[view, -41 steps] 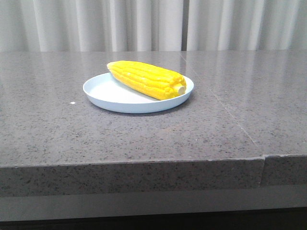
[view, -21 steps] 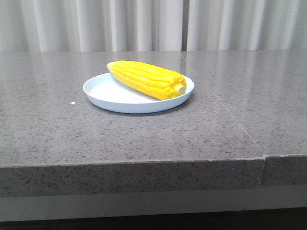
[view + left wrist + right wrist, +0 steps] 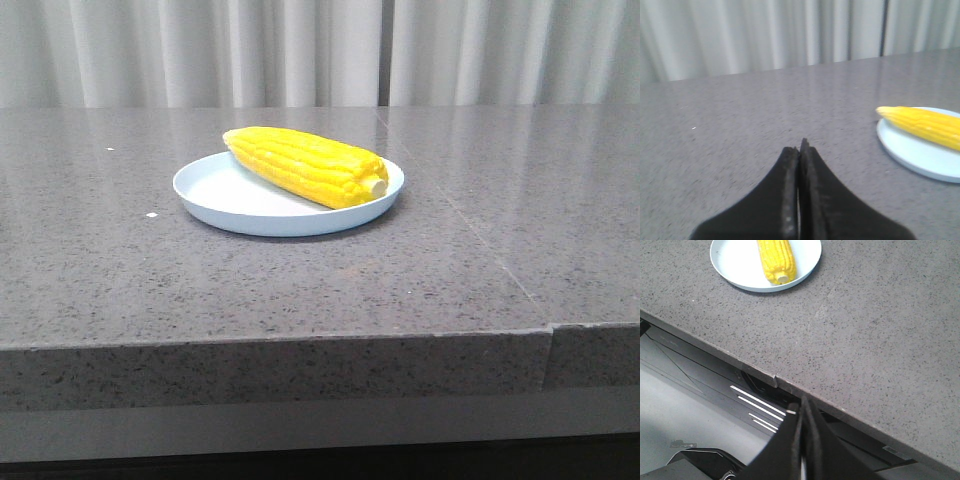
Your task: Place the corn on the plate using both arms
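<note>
Showing the closing stage of the task, with both arms clear of the work. Nearest, off the front edge of the grey stone table (image 3: 300, 290), the right gripper (image 3: 801, 412) has its fingers pressed together and holds nothing. Over the tabletop, the left gripper (image 3: 798, 152) is likewise closed and empty, well apart from the plate (image 3: 215, 195). Farther back, the corn (image 3: 305, 165) lies inside the plate, its tapered tip over the far rim and its pale stub toward the right near rim. Behind hangs a pale curtain (image 3: 300, 50). The placing step appears complete; judged from this, the next move calls only for parking the arms without touching the plate.
</note>
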### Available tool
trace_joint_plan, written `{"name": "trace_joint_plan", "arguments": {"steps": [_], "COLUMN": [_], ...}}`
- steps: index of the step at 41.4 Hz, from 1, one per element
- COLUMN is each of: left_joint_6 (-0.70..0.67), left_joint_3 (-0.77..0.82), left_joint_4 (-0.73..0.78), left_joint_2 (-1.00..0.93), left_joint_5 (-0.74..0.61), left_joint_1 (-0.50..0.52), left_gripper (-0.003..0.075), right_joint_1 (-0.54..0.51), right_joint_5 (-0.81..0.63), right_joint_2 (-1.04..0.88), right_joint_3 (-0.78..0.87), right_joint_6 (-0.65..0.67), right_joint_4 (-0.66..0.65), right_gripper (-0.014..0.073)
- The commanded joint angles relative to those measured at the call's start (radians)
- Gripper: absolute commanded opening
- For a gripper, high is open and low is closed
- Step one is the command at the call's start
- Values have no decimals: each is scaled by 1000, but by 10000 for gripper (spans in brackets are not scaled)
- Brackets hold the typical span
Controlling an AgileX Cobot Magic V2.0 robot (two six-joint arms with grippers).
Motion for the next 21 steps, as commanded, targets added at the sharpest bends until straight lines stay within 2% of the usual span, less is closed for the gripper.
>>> {"name": "trace_joint_plan", "arguments": {"steps": [1,9,21], "left_joint_6": [-8,-8,-8], "left_joint_3": [50,187,358], "left_joint_4": [0,0,0], "left_joint_2": [-34,-125,-218], "left_joint_5": [-144,-219,-403], "left_joint_1": [45,112,116], "left_gripper": [-20,-20,-20], "right_joint_1": [-1,-1,-1], "right_joint_5": [-59,-59,-59], "right_joint_2": [4,4,4], "right_joint_3": [-22,-22,-22], "right_joint_6": [-7,-7,-7], "right_joint_4": [-10,-10,-10], "right_gripper": [-120,-120,-120]}}
